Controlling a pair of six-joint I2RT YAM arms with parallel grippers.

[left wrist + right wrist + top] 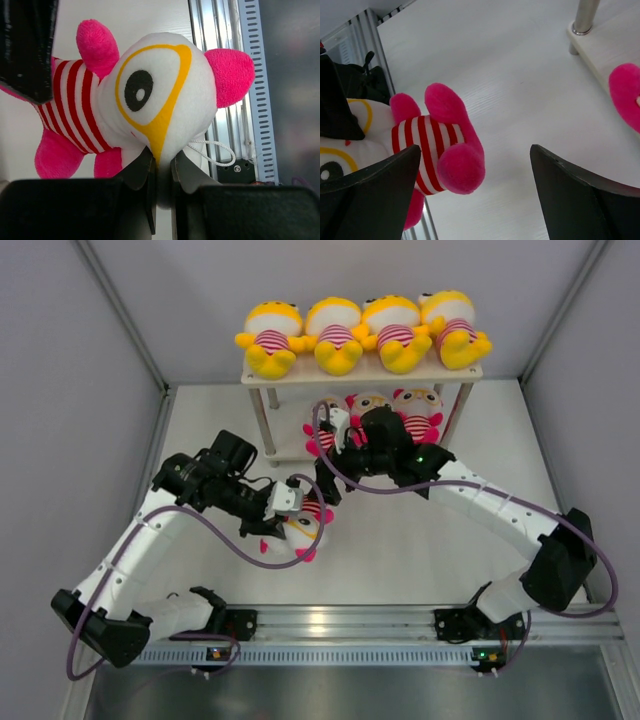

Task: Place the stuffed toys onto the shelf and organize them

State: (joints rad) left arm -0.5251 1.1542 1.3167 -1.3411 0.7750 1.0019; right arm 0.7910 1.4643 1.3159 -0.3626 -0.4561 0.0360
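Several yellow stuffed toys [365, 332] sit in a row on the top board of the shelf [300, 376]. Three pink-limbed toys [418, 410] stand on its lower board, partly hidden by my right arm. My left gripper [290, 508] [161, 157] is shut on the white head of another pink-limbed toy [303, 528] [150, 95], pinching its plush well above the table in front of the shelf. My right gripper [325, 485] [475, 148] is open right beside that toy's striped body [432, 145], and its fingers hold nothing.
A metal rail [400, 620] [225, 30] runs along the near table edge by the arm bases. Grey walls close in the left, right and back sides. A shelf leg [582, 17] and the lower board's corner [610, 40] stand close on the right wrist's far side.
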